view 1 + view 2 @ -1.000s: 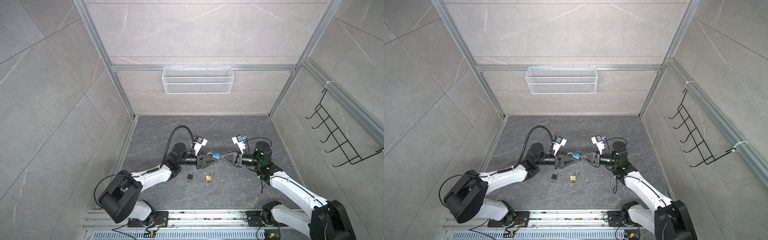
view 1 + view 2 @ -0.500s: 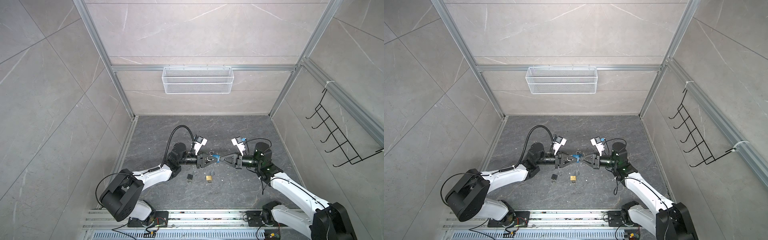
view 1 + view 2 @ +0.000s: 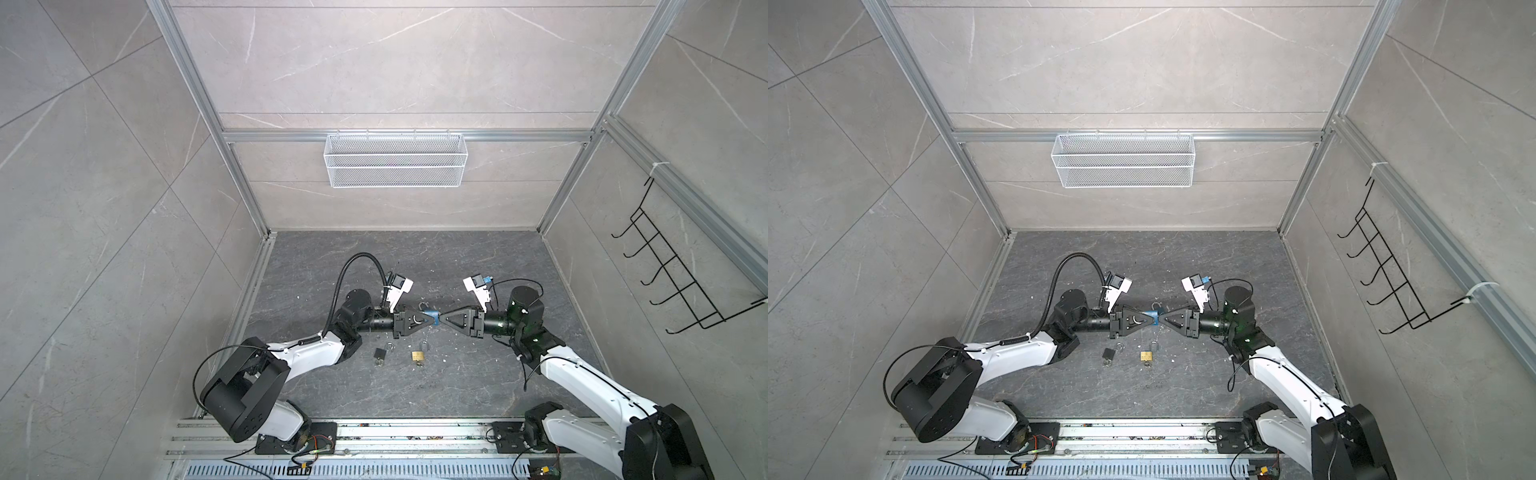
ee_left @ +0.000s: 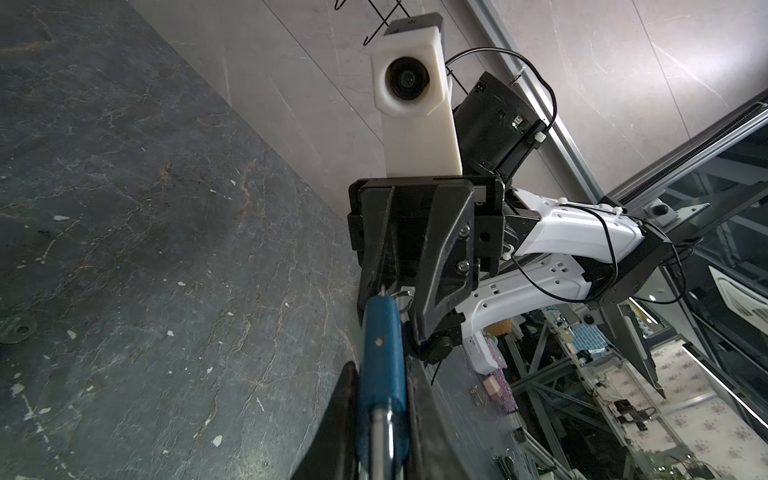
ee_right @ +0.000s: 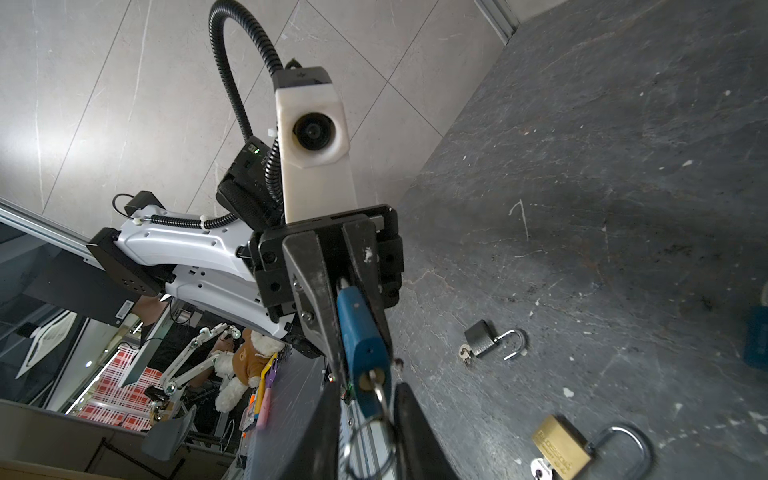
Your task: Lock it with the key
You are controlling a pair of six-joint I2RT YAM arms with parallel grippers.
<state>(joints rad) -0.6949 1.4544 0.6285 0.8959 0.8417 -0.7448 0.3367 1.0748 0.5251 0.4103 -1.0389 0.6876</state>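
Raised over the middle of the dark stone floor (image 3: 415,270), the left gripper (image 3: 433,321) clamps a blue metal padlock (image 5: 361,332) whose small silver key (image 5: 376,379) sits in its end, between the narrowly parted fingers (image 5: 415,440) of the right gripper (image 3: 441,320) — tip to tip with the left.

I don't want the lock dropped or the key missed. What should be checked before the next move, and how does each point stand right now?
1. Left gripper clamped on the blue padlock: ok.
2. Key seated in the blue padlock's keyhole: ok.
3. Right gripper pinching the key, ready to turn: not ok; its jaws stand apart around the key.
4. Shackle pushed home in the body: cannot tell.
5. Black padlock and brass padlock lying on the floor, apart from both grippers: ok.
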